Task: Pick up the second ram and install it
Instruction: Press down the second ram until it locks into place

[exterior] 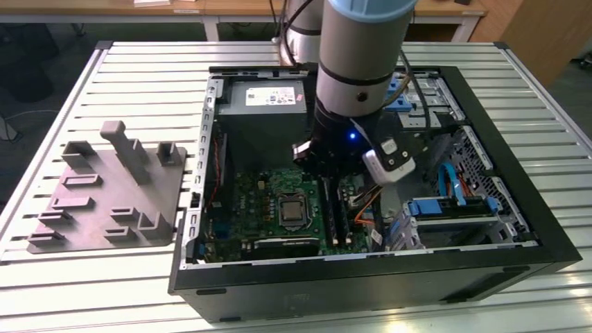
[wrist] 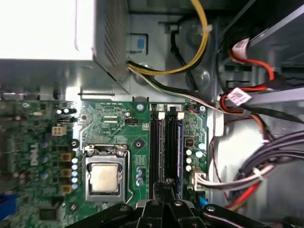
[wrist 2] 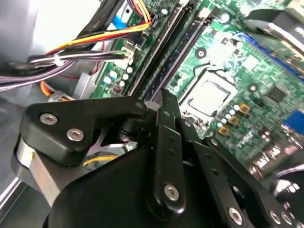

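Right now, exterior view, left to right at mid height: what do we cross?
Grey fixture plate → case's left wall → motherboard with CPU socket → RAM slots under the arm → blue drive bracket → case's right wall.

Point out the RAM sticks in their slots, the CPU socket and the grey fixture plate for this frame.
RAM sticks (wrist: pixel 173 145): first wrist view, mid-length of the strips seated in the slots.
CPU socket (wrist: pixel 104 178): first wrist view, middle of the metal lid.
grey fixture plate (exterior: pixel 111 201): exterior view, flat middle of the plate.
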You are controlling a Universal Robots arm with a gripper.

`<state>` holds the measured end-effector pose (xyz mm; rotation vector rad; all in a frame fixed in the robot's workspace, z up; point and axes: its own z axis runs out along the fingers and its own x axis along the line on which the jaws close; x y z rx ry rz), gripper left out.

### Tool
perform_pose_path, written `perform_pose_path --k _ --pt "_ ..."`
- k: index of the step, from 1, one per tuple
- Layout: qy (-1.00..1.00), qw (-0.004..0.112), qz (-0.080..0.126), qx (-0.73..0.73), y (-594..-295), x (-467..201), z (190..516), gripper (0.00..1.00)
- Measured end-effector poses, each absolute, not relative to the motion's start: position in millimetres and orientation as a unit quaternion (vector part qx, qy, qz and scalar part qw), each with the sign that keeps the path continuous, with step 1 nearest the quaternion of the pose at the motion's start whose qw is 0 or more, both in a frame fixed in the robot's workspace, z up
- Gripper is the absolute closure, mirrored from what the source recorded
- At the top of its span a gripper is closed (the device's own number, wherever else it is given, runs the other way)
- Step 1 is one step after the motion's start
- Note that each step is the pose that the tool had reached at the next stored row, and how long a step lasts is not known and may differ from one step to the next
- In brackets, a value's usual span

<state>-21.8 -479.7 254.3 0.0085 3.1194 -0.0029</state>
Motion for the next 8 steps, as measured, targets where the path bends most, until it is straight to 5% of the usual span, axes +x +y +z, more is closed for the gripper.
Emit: perform_pose_path --k 8 --pt "1.0 0.011 -0.001 0.003 -479.7 -21.8 258.6 0.89"
